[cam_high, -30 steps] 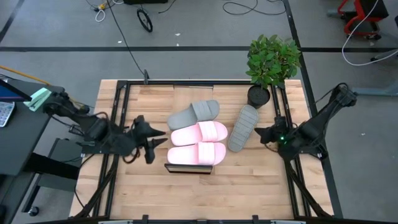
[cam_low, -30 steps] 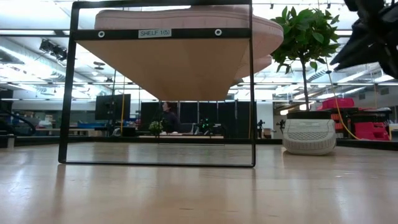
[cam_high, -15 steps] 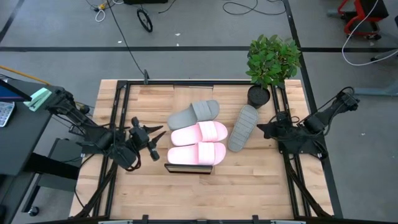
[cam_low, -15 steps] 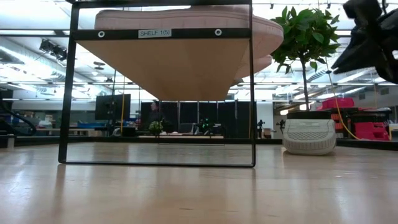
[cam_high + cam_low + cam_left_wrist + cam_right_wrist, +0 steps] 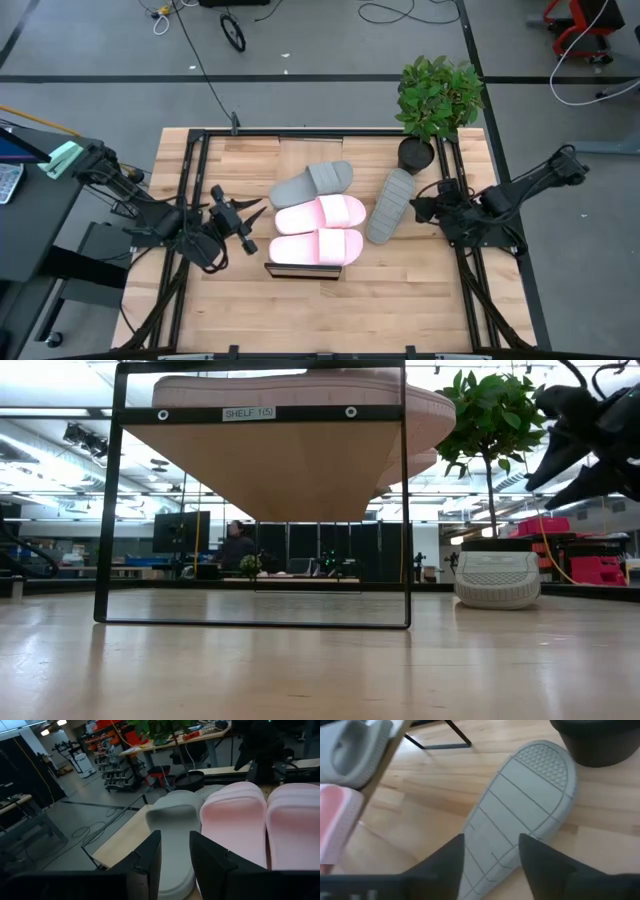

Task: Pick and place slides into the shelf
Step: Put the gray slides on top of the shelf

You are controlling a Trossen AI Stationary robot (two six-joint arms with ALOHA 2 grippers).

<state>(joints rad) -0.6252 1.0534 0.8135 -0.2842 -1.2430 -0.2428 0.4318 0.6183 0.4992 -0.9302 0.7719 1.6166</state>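
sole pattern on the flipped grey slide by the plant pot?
Grey slide: line grid, dotted toe patch. Best in right wrist view.

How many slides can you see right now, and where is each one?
4. Two pink slides lie side by side on the shelf; a grey slide sits behind them, and another grey slide lies sole-up on the table beside the plant pot. None seems hidden.

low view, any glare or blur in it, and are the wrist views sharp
Low view: ceiling lights glare on the table, whose near part is blurred. Left wrist view: fingers soft, pink slides clearer. Right wrist view: upturned grey slide sharp, tread visible.
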